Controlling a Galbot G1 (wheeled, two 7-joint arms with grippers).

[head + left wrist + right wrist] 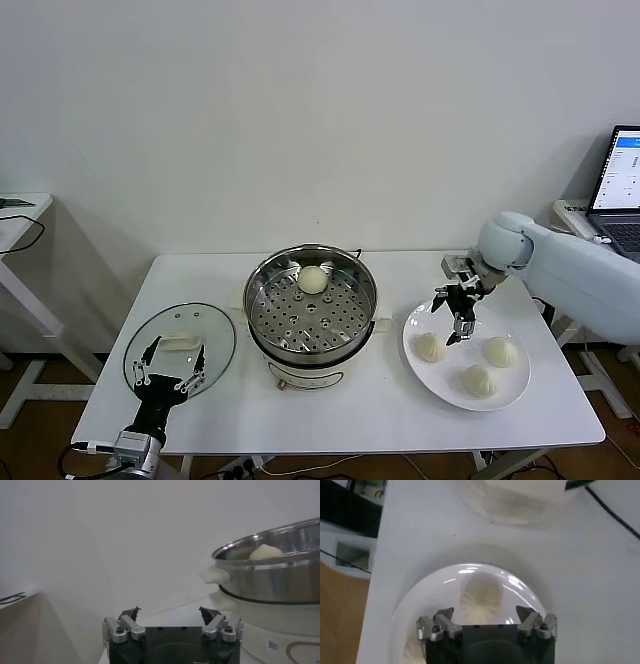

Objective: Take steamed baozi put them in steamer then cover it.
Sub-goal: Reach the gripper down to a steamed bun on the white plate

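On the white bench (330, 420) the steamer (311, 312) stands in the middle, its shiny pot sitting on a cream base, uncovered. One bun (313, 280) lies on the perforated tray inside, toward the far side of the pot; the left wrist view shows its top just above the steel rim (265, 551). To the robot's right of the steamer is a flat white plate (430, 370) with three more buns: one on the side nearest the steamer (430, 347), one toward the right edge (500, 351), and one at the near edge (478, 379), all apart from each other. The right tool (458, 312) hangs above the plate's far left part, over the bun nearest the steamer, its fingers spread wide and holding nothing; in the right wrist view a bun (481, 600) shows on the plate straight ahead between the two open fingertips (445, 616), not touched. On the robot's left of the steamer a round glass lid (215, 365) with a white handle (180, 343) lies flat on the bench. The left tool (170, 370) is raised above the near edge of the bench, in front of the lid, fingers wide apart and empty.
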